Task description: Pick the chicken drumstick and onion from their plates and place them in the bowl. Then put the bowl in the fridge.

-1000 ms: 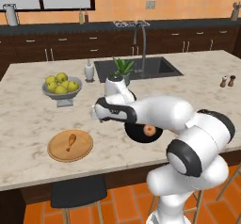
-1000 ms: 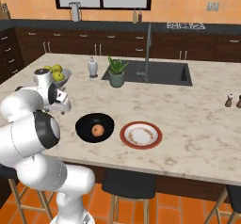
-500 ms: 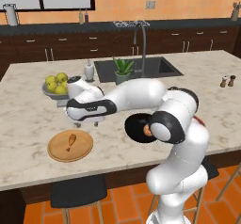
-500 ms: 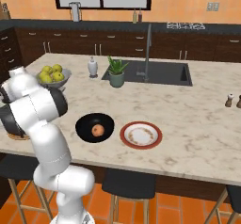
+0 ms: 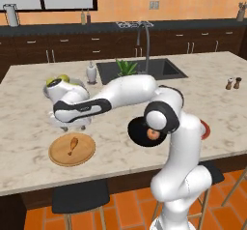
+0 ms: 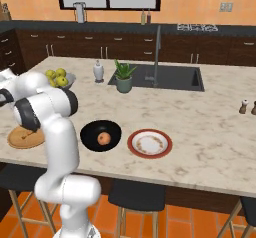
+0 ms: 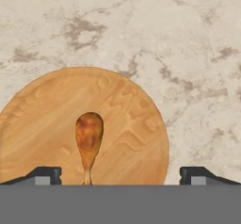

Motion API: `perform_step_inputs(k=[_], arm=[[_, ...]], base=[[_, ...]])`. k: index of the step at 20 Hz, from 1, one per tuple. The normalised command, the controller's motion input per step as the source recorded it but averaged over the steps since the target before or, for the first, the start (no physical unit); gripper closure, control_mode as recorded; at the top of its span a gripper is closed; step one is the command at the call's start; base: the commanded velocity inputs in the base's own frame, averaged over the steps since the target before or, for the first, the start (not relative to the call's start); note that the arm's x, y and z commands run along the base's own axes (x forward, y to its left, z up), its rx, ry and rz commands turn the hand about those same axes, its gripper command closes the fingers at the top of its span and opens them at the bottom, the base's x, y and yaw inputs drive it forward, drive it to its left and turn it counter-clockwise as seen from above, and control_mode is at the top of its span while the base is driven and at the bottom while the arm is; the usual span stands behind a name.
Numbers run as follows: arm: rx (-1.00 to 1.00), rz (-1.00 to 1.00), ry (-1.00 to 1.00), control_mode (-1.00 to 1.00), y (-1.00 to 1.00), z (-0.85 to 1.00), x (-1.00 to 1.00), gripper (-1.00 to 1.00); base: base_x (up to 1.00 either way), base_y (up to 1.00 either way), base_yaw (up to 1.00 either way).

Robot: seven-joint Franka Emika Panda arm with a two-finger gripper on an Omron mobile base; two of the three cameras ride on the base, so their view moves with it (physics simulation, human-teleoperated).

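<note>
From the left base view you see one drumstick (image 5: 71,145) lying on one wooden plate (image 5: 72,150) on the counter (image 5: 29,127), with the gripper (image 5: 72,125) above the plate's far edge, and one onion (image 5: 153,133) sitting in one black bowl (image 5: 140,132) partly behind the arm. From the right base view you can count one onion (image 6: 104,138) in the black bowl (image 6: 100,135), one white plate (image 6: 149,143) with a red-brown rim just beside it, the wooden plate (image 6: 22,138) at far left, and two shakers (image 6: 248,106) close together on the right. In the hand view you look onto one drumstick (image 7: 88,140) on the wooden plate (image 7: 84,129), thick end away, thin bone toward the gripper (image 7: 120,176), whose fingertips (image 7: 44,174) stand wide apart, holding nothing.
</note>
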Motion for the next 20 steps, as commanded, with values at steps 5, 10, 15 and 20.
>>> perform_step_inputs(k=[5, 10, 15, 20], arm=[[0.0, 0.0, 0.04, -1.0, 0.04, -0.31, 0.02, -1.0], [0.01, 0.03, 0.0, -1.0, 0.05, -0.52, 0.14, -1.0], [0.02, 0.04, 0.0, -1.0, 0.0, -0.47, 0.23, -1.0], [0.06, 0.01, 0.0, -1.0, 0.0, -0.48, 0.03, -1.0]], base=[[0.0, 0.0, 0.0], [0.0, 0.0, 0.0], [0.0, 0.0, 0.0], [0.0, 0.0, 0.0]])
